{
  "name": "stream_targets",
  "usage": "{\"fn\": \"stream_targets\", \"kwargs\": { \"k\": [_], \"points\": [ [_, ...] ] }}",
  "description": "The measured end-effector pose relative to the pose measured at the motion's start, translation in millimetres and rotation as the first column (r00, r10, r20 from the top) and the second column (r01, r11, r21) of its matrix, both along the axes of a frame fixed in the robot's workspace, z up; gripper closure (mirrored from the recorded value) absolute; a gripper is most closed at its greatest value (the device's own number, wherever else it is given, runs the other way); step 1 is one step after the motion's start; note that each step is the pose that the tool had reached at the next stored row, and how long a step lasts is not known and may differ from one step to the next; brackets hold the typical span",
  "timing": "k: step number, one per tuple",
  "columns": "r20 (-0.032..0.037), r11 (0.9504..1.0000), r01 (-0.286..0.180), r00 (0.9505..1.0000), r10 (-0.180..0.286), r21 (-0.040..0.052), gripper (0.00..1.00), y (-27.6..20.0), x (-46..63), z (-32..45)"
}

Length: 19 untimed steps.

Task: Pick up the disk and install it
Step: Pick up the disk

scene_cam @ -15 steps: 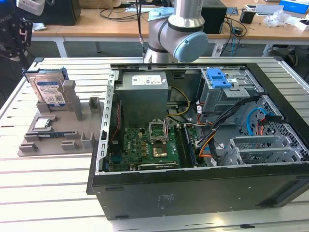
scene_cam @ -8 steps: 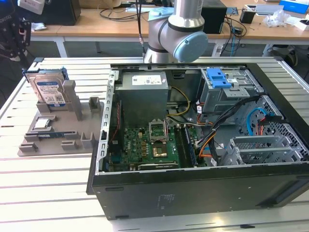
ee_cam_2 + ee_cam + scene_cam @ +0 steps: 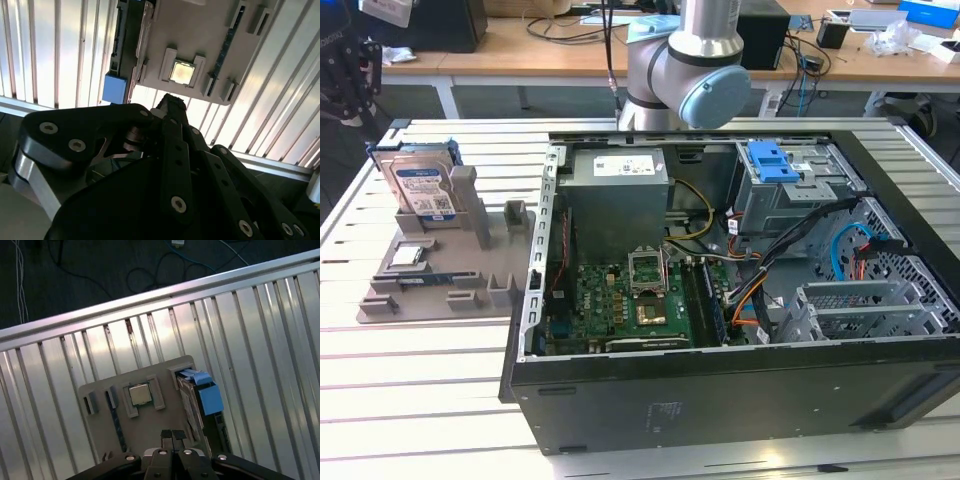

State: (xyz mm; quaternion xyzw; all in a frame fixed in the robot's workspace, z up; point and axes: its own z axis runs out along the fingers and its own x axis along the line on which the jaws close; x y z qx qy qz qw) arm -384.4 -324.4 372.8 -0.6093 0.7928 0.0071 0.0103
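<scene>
Exterior view shows you the disk (image 3: pixel 420 185) standing on edge in a grey holder (image 3: pixel 425 295). It sits at the holder's rear corner, on the exterior view's left. The holder lies on the slatted aluminium table (image 3: pixel 410 400), just beside the open computer case (image 3: pixel 720 400) and close to the table's edge on that side. A processor chip (image 3: pixel 405 257) lies flat in the holder near the disk. Inside the case you see the power supply (image 3: pixel 615 195), the motherboard (image 3: pixel 630 300) and a grey drive cage with a blue latch (image 3: pixel 770 160) on top. The dark shape at the upper edge on the exterior view's left may be the wrist, though you cannot be sure from this angle.

Both wrist views look down on the holder. In the first wrist view the gripper (image 3: pixel 172 434) is clenched, its tips pressed together with nothing between them. It hangs above the holder, apart from the disk (image 3: pixel 200 390) and its blue carrier frame. The second wrist view shows the gripper (image 3: pixel 171 104) equally empty, clear of the disk (image 3: pixel 116 87).
</scene>
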Motion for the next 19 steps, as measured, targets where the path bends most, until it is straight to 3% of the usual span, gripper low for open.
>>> {"fn": "stream_targets", "kwargs": {
  "k": [3,6,10,12,14,19],
  "points": [
    [0.0001,0.9993,-0.038,0.9993,0.038,0.0000,0.89,0.0,0.0,-0.1],
    [0.0001,0.9950,-0.100,0.9950,0.100,-0.0001,0.89,0.0,0.0,-0.1],
    [0.0001,0.9797,-0.200,0.9797,0.200,-0.0001,0.89,0.0,0.0,-0.3],
    [0.0001,0.9654,-0.261,0.9654,0.261,-0.0002,0.89,0.0,0.0,-0.4],
    [-0.0004,0.9566,-0.291,0.9566,0.291,-0.0013,0.89,-0.1,0.1,-0.4],
    [-0.0017,0.9543,-0.299,0.9543,0.299,-0.0059,0.89,0.0,0.0,-0.4]
  ]
}}
